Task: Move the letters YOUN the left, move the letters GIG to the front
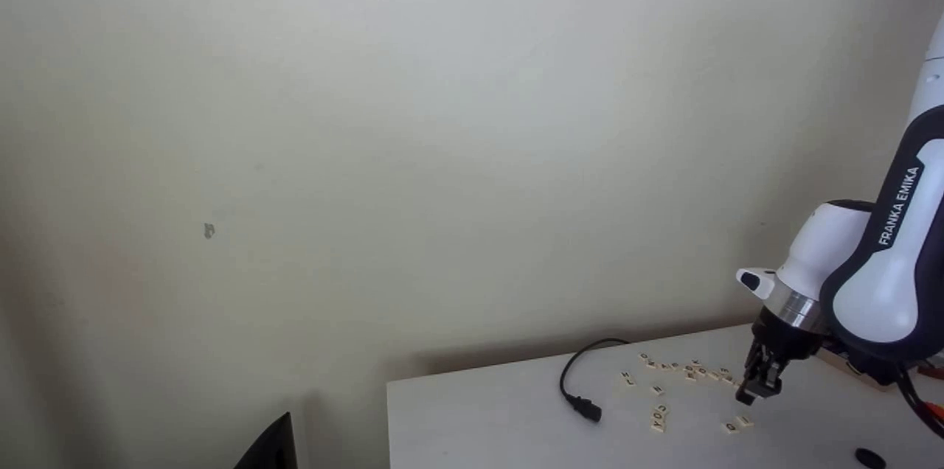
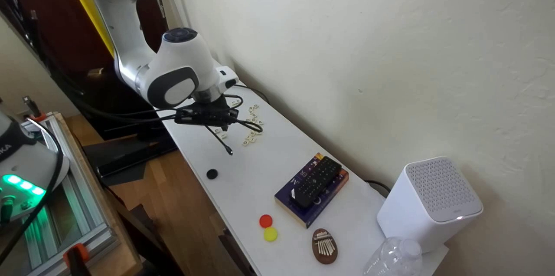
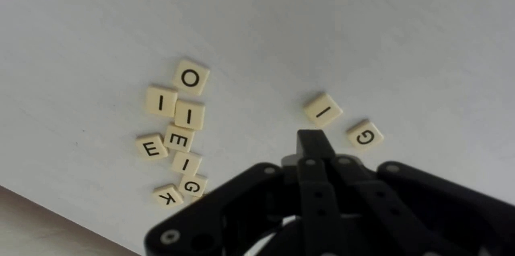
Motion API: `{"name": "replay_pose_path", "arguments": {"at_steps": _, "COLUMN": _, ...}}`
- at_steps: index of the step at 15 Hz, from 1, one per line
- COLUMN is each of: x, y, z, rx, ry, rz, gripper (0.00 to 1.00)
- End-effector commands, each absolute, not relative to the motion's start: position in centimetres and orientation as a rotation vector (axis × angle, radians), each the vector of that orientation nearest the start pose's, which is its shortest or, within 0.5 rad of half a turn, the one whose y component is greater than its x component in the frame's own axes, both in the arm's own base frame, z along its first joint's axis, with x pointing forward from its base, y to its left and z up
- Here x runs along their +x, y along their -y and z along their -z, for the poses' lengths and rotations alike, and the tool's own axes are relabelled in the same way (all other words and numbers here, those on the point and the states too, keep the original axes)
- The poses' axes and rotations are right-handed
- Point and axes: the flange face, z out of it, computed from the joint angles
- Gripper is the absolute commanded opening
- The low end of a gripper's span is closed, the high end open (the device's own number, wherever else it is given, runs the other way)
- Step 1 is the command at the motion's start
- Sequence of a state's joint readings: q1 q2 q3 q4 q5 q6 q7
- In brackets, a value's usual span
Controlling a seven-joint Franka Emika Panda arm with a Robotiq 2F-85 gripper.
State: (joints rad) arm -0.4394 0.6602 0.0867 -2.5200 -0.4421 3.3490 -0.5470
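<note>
Lettering reading FRANKA EMIKA is running along the robot arm (image 1: 898, 207) in an exterior view. In the wrist view, an I tile (image 3: 322, 110) and a G tile (image 3: 365, 136) are lying apart from a tile cluster (image 3: 179, 137) whose faces are showing O, I, I, E, E, I, G and K. In an exterior view, a tile column (image 1: 658, 417) outside the wrist view's field is displaying Y and O, its uppermost letter being too small to read; a black cable plug (image 1: 588, 410) is lying near it. In an exterior view, a book (image 2: 315, 202) showing a capital M is supporting a black remote control (image 2: 316, 180); a kalimba (image 2: 324, 246), a red disc (image 2: 266, 221) and a yellow disc (image 2: 270, 234) are resting on the table (image 2: 247, 180) there. The gripper (image 3: 316, 143) is standing with its fingers pressed together. In the wrist view the I tile is lying just beyond the fingertips, the G tile is lying just beside them on the picture's right, and the cluster is lying farther off to the left; contact between fingertips and tile or table is being left unresolved.
</note>
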Motion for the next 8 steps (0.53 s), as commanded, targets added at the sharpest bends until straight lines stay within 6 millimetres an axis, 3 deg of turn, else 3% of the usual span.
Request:
{"name": "replay_pose_path", "arguments": {"at_steps": 1, "x": 42.3, "y": 10.3, "z": -6.9, "rx": -3.022, "ry": 0.635, "rz": 0.367, "gripper": 0.00}}
{"name": "replay_pose_path", "arguments": {"at_steps": 4, "x": 43.6, "y": 10.8, "z": -7.6, "rx": -3.044, "ry": 0.394, "rz": 0.411, "gripper": 0.00}}
{"name": "replay_pose_path", "arguments": {"at_steps": 8, "x": 46.9, "y": 11.7, "z": -8.5, "rx": -3.061, "ry": 0.093, "rz": 0.468, "gripper": 0.00}}
